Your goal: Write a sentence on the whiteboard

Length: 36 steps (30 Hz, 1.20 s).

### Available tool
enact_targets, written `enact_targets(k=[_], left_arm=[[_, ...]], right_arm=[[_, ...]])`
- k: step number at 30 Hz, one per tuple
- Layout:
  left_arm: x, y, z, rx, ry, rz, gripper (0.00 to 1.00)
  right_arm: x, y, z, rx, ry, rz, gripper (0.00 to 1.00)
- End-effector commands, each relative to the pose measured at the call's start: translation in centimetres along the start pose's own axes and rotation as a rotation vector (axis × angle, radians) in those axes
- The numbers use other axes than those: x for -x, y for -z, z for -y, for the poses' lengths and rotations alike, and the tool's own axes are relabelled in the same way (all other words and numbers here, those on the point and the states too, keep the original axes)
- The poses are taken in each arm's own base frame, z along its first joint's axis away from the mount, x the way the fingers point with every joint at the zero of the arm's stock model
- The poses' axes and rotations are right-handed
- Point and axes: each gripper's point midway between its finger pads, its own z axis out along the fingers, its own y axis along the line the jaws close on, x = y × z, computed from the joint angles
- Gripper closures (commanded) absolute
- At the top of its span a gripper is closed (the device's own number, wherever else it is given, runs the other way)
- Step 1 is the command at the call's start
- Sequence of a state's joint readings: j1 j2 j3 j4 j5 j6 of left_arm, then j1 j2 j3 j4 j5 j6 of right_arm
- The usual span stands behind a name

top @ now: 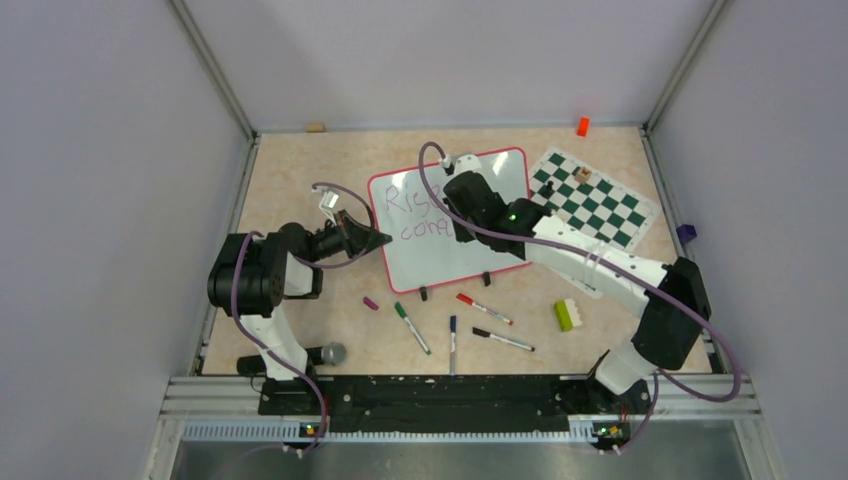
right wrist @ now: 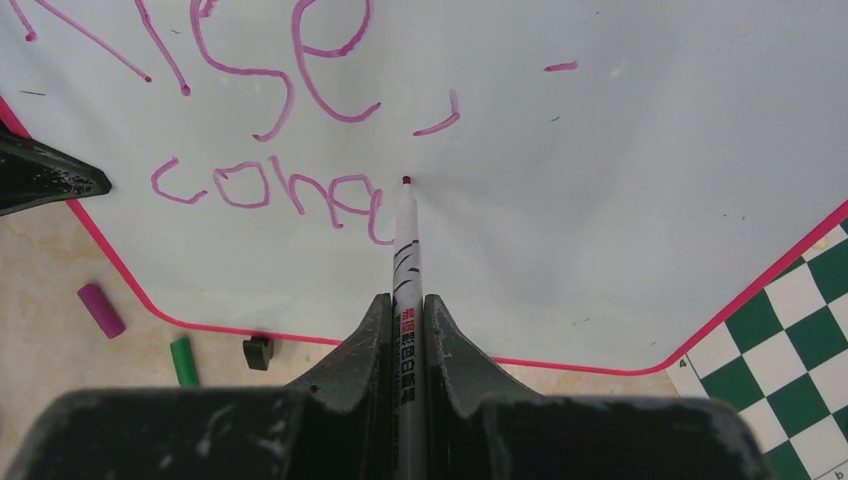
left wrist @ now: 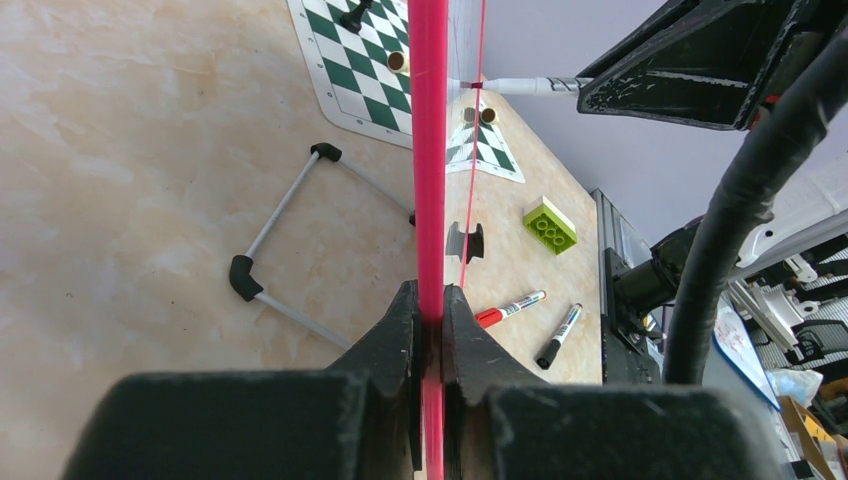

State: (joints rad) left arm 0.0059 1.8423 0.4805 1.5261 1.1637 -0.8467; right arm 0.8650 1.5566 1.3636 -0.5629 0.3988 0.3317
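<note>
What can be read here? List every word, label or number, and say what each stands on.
"Rise," is the top line of the purple handwritten sentence on the whiteboard.
"conqu" is the second line, unfinished, and its last letter is rough.
The red and black print on the marker held in the right gripper is too small to read.
The labels on the loose markers on the table are too small to read.

"Rise, conq" on whiteboard (right wrist: 620,220)
</note>
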Motion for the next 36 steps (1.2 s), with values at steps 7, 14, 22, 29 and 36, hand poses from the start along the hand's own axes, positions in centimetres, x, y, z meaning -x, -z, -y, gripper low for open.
enact_targets(k=[7, 14, 22, 29, 36], left_arm=[[0.4, -0.4, 1.0, -0.058, -0.126, -0.004, 1.0], [0.4, -0.3, 1.0, -0.058, -0.127, -0.003, 1.0], [0.4, -0.3, 1.0, -0.057, -0.126, -0.003, 1.0], [0.4, -0.3, 1.0, -0.057, -0.126, -0.003, 1.0], [0.5, -0.4, 1.0, -0.058, -0.129, -0.003, 1.0]], right_arm=[[1.0, -0.5, 0.3, -0.009, -0.021, 0.03, 1.0], [-0.7, 0.2, 0.5, 0.014, -0.027, 0.005, 1.0], [-0.5, 0.2, 1.9, -0.056, -0.027, 0.012, 1.0], [1.1, -0.3, 2.5, -0.098, -0.04, 0.037, 1.0], [2.2, -0.3, 2.3, -0.091, -0.043, 0.052, 1.0]])
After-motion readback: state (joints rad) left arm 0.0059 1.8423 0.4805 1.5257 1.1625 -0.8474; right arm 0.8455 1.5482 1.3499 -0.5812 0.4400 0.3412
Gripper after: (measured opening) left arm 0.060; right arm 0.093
